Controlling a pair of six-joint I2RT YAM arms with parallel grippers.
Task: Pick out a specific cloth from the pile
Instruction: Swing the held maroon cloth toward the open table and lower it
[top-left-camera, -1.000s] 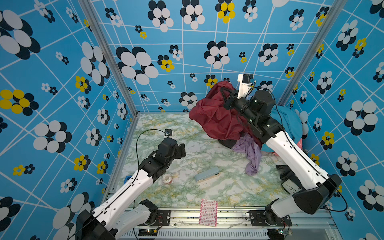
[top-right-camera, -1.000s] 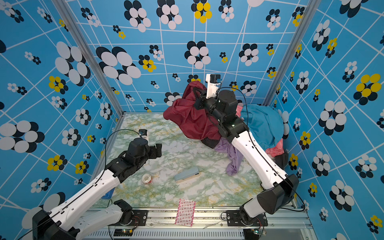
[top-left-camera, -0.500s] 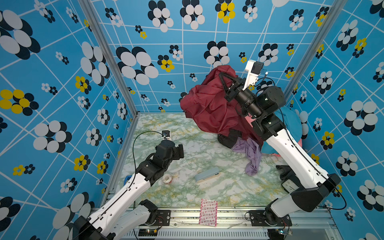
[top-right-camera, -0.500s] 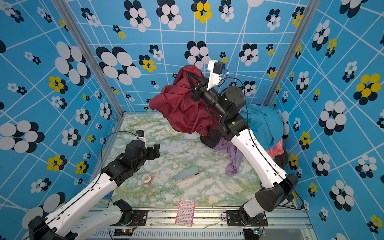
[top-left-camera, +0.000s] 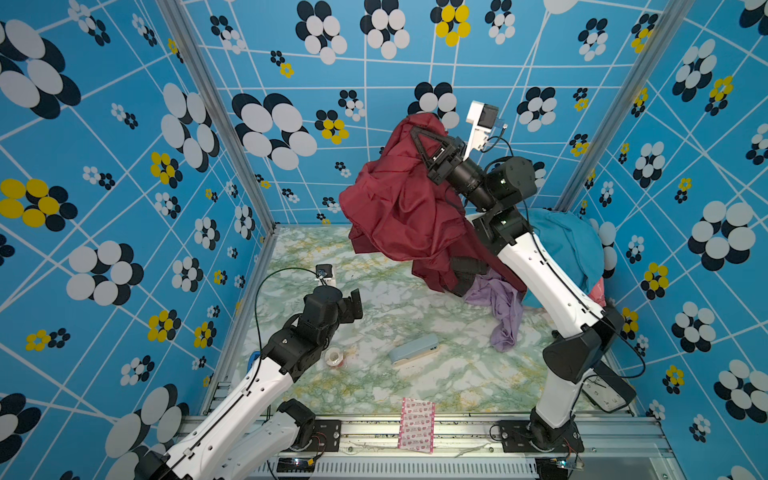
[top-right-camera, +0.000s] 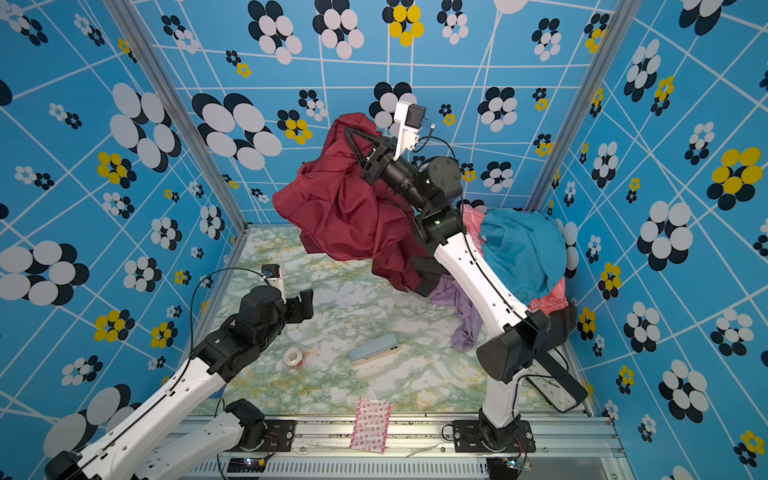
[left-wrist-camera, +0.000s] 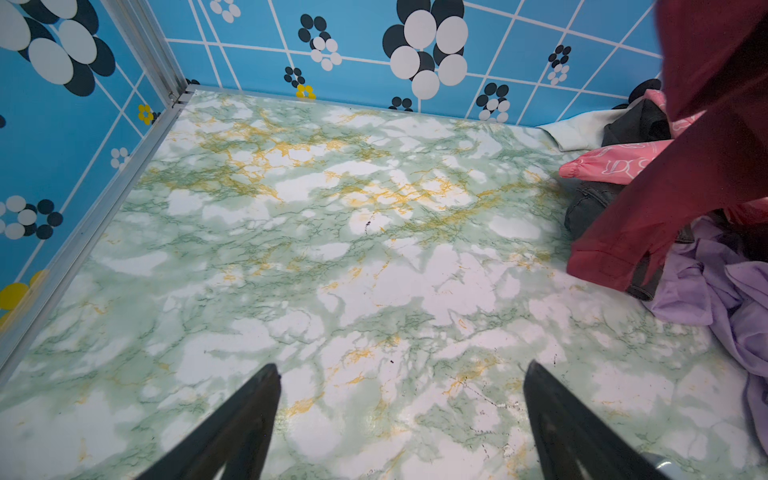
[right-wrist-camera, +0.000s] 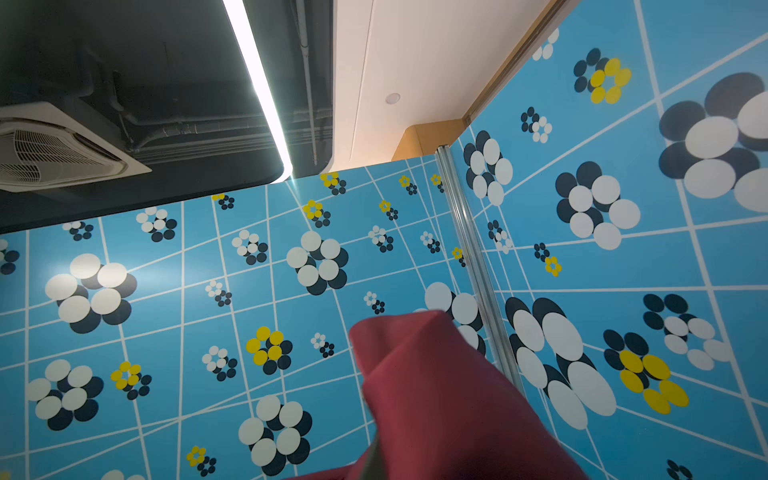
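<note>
Shows glossy white link shells (top-left-camera: 552, 282) between matte black joint housings (top-left-camera: 575, 359). Trails thin black cables (top-left-camera: 256, 309) along each arm. Ends in black triangular fingers (left-wrist-camera: 237, 428). Carries white camera brackets (top-left-camera: 478, 133); bolts to black base plates (top-left-camera: 515, 436).

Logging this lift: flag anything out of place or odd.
The maroon cloth hangs from the shut right gripper; its lower end lies against the lilac cloth, which straggles from the pile across the table.
</note>
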